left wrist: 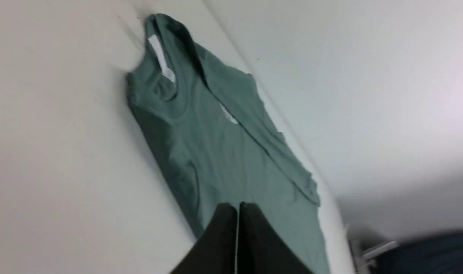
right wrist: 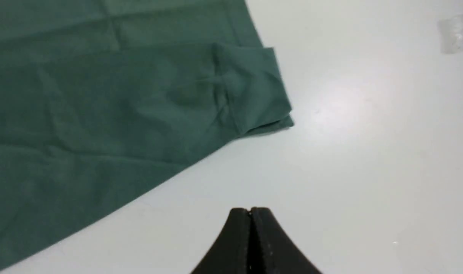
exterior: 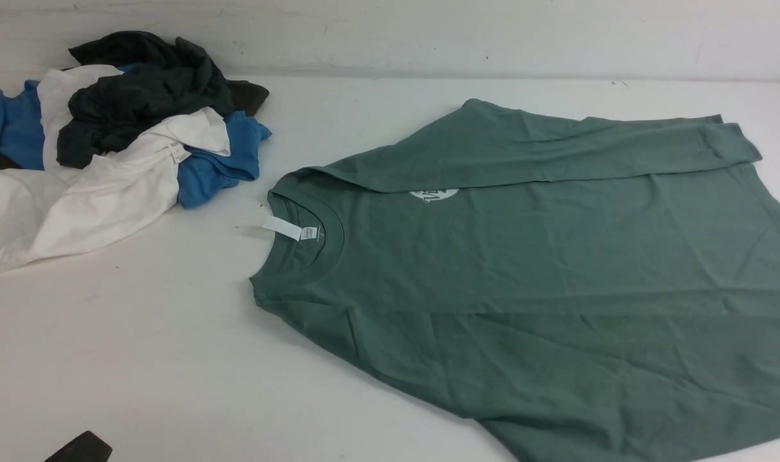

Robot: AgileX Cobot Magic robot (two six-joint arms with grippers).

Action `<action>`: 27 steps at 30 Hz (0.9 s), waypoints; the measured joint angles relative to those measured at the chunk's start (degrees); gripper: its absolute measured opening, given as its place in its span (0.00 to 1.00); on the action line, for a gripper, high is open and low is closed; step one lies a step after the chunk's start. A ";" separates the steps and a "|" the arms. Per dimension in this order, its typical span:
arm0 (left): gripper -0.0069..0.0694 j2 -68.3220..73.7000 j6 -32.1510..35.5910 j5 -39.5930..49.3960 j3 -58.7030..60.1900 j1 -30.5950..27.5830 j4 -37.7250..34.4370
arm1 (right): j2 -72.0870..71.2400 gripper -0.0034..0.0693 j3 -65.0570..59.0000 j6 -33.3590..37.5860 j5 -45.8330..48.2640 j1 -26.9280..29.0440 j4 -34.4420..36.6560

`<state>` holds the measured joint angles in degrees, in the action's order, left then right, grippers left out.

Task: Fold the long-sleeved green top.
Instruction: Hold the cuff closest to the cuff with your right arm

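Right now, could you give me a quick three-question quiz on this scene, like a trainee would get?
1. True or false: one sleeve of the green long-sleeved top lies folded across its body, partly covering the white chest print.
2. The pile of black, white and blue clothes lies: A) on the top, B) apart, on the robot's left, C) under it.
3. Fill in: the left gripper and right gripper are both ____.
Key: 1 true; 2 B; 3 shut.
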<state>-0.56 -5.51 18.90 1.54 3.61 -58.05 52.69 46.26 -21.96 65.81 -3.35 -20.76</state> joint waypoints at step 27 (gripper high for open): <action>0.09 14.97 22.45 11.39 -15.16 0.00 -10.45 | 44.97 0.24 15.77 28.16 -8.50 34.70 29.03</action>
<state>14.41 16.93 30.29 -13.62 3.61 -68.51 97.67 62.02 6.20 57.31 31.34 8.26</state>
